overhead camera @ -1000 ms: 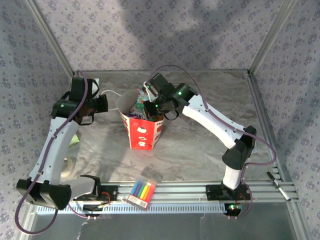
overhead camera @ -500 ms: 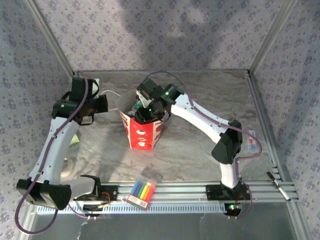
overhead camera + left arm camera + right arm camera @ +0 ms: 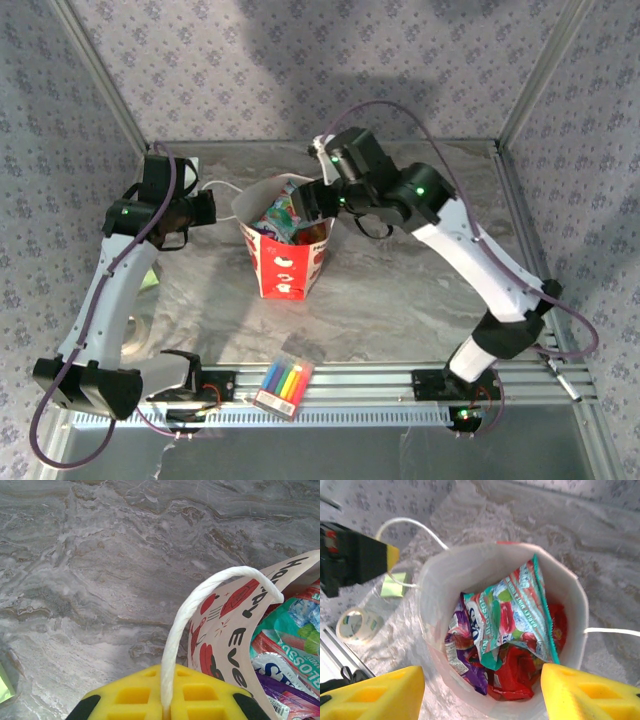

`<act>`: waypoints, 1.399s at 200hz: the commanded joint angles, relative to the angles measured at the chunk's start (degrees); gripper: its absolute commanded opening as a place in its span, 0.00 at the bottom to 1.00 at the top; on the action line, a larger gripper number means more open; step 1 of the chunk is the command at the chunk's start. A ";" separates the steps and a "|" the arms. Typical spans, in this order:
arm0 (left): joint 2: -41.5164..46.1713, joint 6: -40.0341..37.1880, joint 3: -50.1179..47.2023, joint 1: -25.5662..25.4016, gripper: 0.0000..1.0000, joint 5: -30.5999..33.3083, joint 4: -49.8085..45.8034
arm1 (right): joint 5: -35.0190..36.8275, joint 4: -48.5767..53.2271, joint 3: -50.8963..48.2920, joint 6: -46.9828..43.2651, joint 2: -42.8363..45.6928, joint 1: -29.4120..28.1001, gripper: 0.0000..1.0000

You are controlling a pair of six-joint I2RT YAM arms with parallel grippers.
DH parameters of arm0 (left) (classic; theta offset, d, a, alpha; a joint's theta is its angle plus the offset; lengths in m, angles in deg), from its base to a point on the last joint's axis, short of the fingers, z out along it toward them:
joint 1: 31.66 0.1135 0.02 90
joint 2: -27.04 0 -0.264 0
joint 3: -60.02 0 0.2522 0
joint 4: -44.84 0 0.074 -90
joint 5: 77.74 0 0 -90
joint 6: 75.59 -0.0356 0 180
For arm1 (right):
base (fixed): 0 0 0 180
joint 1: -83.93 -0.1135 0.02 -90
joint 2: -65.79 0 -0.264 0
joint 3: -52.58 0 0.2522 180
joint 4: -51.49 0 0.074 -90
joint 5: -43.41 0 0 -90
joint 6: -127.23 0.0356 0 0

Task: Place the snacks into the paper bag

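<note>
Above upright paper bag point(image 3: 285, 265), right hand point(image 3: 311, 204) released, left hand point(image 3: 165, 700) pinching string handle point(image 3: 200, 597)

Table point(image 3: 400, 290): grey surface with a marble-like pattern, a little wrinkled and shiny.
Box of markers point(image 3: 283, 386): a clear box with markers in rainbow colours. It lies tilted on the rail at the near edge of the table, a little left of the middle.
Rail point(image 3: 380, 385): a silver metal rail along the near edge.
Pen point(image 3: 557, 372): white with a black end, lying slanted at the near right corner.
Tape roll point(image 3: 356, 625): pale, lying flat near the left edge of the table.
Pad of notes point(image 3: 394, 584): yellow-green, near the left edge, farther back than the tape roll.
Walls point(image 3: 300, 70): pale purple with a small flower pattern, behind and at both sides.
</note>
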 commanded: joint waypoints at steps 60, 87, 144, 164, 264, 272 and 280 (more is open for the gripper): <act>-1.56 0.43 5.62 -0.99 0.13 -7.68 0.72 | 11.38 2.37 -10.03 -1.18 11.17 2.85 0.70; -1.78 -0.57 7.11 -2.24 0.34 -10.00 0.60 | 11.36 0.88 -17.08 -0.87 15.92 7.84 0.75; -1.23 -1.11 12.27 -4.10 0.51 -9.94 -1.91 | 6.55 -3.61 -29.37 -1.83 23.77 21.88 0.81; -0.47 -1.05 14.49 -4.10 0.54 -6.42 -3.63 | 5.74 -5.01 -32.01 -2.92 25.43 25.66 0.84; 6.14 5.51 10.21 0.17 0.62 19.83 -1.10 | 3.97 -12.55 -44.65 -10.57 27.17 40.07 0.92; 6.62 6.42 8.66 1.30 0.62 21.35 -0.45 | 4.04 -13.51 -45.39 -10.56 27.26 41.17 0.93; 7.06 6.92 7.09 2.35 0.62 22.64 0.43 | 3.92 -14.52 -46.22 -10.56 27.33 41.96 0.93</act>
